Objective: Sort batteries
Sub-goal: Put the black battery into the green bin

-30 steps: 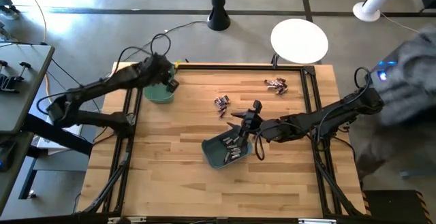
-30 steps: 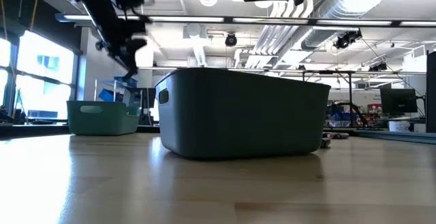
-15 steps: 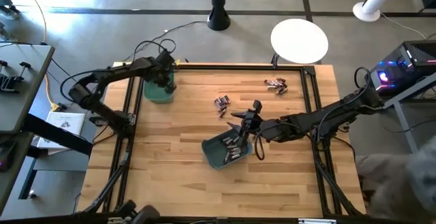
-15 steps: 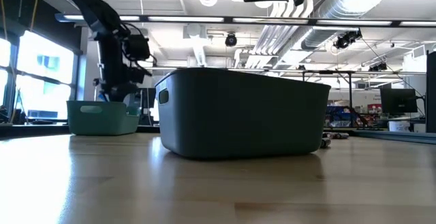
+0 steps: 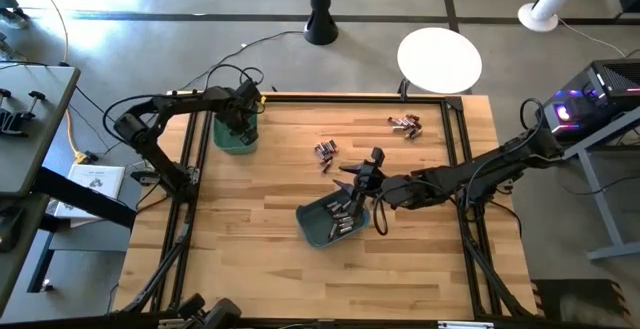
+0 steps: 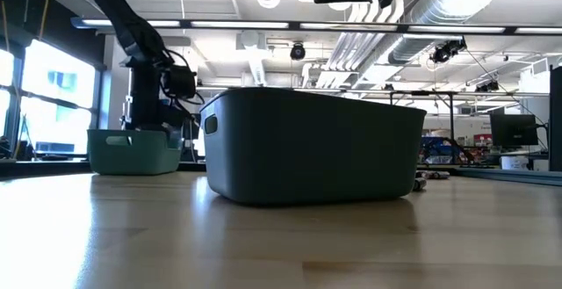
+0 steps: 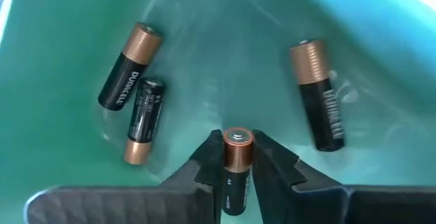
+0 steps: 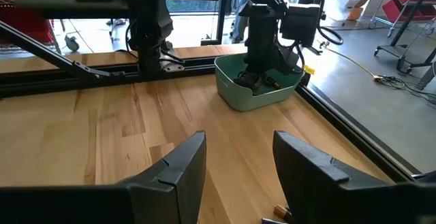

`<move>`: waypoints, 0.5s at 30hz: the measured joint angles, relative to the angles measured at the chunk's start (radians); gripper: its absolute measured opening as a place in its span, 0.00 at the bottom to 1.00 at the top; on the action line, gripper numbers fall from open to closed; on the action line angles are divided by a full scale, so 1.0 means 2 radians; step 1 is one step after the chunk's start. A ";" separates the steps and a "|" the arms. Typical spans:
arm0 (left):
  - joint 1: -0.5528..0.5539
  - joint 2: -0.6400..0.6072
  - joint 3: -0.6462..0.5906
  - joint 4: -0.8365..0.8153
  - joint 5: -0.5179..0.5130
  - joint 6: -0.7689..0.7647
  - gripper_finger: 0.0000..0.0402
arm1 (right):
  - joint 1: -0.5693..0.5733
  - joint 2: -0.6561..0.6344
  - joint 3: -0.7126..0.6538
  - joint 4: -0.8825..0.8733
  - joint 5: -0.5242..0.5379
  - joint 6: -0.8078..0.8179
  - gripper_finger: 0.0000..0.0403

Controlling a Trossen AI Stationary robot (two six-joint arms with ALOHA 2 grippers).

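Note:
My left gripper (image 7: 237, 157) reaches down into the light green bin (image 5: 236, 135) at the table's far left, shut on one battery (image 7: 236, 166). Three batteries lie on that bin's floor (image 7: 129, 66) (image 7: 144, 120) (image 7: 319, 94). Near the table's middle my right gripper (image 5: 362, 175) hangs open above the far rim of the dark teal bin (image 5: 333, 219), which holds several batteries. Two loose heaps of batteries (image 5: 325, 152) (image 5: 406, 123) lie on the wood farther back. My left gripper pinches the battery's copper-coloured end between its two fingers. The fingers come steeply from above and run along the battery. Its dark end points down toward the bin floor. Whether it touches the floor, I cannot tell.
A white round disc (image 5: 440, 59) and a black post (image 5: 320, 9) stand beyond the far edge. Black frame rails (image 5: 465, 169) run along the table's sides. Bare wood (image 5: 250, 259) lies toward the near edge. In the low view the dark bin (image 6: 312, 146) fills the middle.
My left gripper has come down from above the light green bin into it and has tipped from slanting to pointing steeply down. A person's grey sleeve at the right edge has gone out of view.

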 joint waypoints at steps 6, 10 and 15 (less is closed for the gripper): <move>0.000 0.008 0.000 0.002 -0.002 -0.003 0.19 | 0.000 0.000 0.000 0.000 0.000 0.000 0.40; 0.000 0.008 0.005 0.014 -0.004 -0.005 0.26 | 0.000 0.000 0.000 0.000 0.000 0.000 0.40; 0.000 0.008 0.021 0.013 -0.024 -0.005 0.36 | 0.000 0.000 0.000 0.000 0.000 0.000 0.40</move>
